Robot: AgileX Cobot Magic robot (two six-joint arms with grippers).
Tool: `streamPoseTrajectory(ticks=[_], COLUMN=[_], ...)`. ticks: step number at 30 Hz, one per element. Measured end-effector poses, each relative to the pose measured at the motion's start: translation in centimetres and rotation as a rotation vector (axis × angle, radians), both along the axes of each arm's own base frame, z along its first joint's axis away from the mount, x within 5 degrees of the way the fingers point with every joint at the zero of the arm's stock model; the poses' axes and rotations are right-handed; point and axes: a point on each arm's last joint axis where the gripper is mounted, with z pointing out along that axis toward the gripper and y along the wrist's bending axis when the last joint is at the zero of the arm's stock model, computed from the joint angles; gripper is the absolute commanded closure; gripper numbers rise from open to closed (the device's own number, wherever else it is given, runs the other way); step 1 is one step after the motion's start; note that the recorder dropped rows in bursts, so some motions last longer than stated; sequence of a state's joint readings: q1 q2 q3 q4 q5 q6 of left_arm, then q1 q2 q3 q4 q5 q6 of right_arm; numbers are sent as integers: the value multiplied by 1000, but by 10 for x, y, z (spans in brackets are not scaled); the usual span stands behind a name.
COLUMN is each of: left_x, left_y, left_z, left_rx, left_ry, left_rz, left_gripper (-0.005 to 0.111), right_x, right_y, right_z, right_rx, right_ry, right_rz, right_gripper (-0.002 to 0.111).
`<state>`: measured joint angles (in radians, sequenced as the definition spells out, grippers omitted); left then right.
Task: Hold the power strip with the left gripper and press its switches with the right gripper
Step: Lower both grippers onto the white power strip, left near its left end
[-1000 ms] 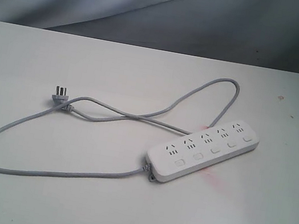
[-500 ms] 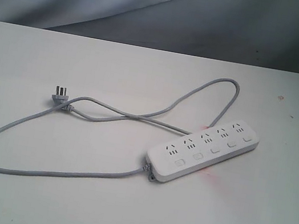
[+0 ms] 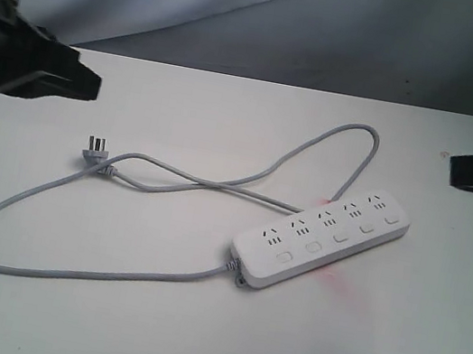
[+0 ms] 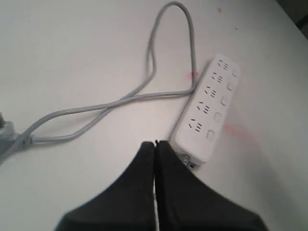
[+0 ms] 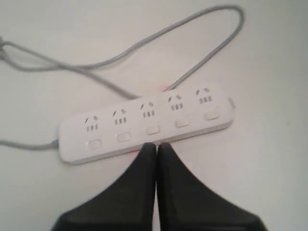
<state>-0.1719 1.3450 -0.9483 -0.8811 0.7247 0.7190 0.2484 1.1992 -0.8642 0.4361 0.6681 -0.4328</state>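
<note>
A long white plastic power strip with rounded ends point(image 3: 319, 239) lies flat on the white bench point(image 3: 143, 344), in its right half and about midway between the far and near edges. It sits at a slant: the cabled end points toward the near edge, the other end toward the far right corner. Five small white rounded-rectangle switches point(image 3: 340, 237) run in a row along the strip's nearer long side, one beside each socket group.

The long grey cable point(image 3: 109, 276) leaves the strip's near end, sweeps out toward the left edge, then runs back across the middle and loops toward the far edge. It ends in a three-pin plug point(image 3: 93, 149) lying left of centre. A faint pink smear point(image 3: 333, 281) marks the bench just beside the strip.

The black left tool point(image 4: 155, 143) hangs above the far left corner, its fingers pressed together with only a thin seam, gripping nothing. The black right tool point(image 5: 156, 144) hangs at the right edge, likewise closed and empty. Both are well apart from the strip.
</note>
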Motion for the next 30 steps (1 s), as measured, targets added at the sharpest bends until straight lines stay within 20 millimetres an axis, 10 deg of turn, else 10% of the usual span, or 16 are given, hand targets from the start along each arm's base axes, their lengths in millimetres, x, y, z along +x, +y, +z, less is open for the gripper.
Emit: streamPoseTrajectory(ticks=[8,17,30], left_x=[31,50,71], left_y=[-99,-188,-214], left_z=[-37,-97,-141], left_rx=[230,543,689], left_ry=[13,-68,-88], left_rz=[-323,-604,-684], left_gripper=[107,107,107], right_x=[52,72,113], right_y=[20,27,40], right_z=[-54,-71,-98], right_rx=[-32,-31,-34], right_ry=[279,359,447], right_rz=[85,100,123], right_gripper=[108,108,108])
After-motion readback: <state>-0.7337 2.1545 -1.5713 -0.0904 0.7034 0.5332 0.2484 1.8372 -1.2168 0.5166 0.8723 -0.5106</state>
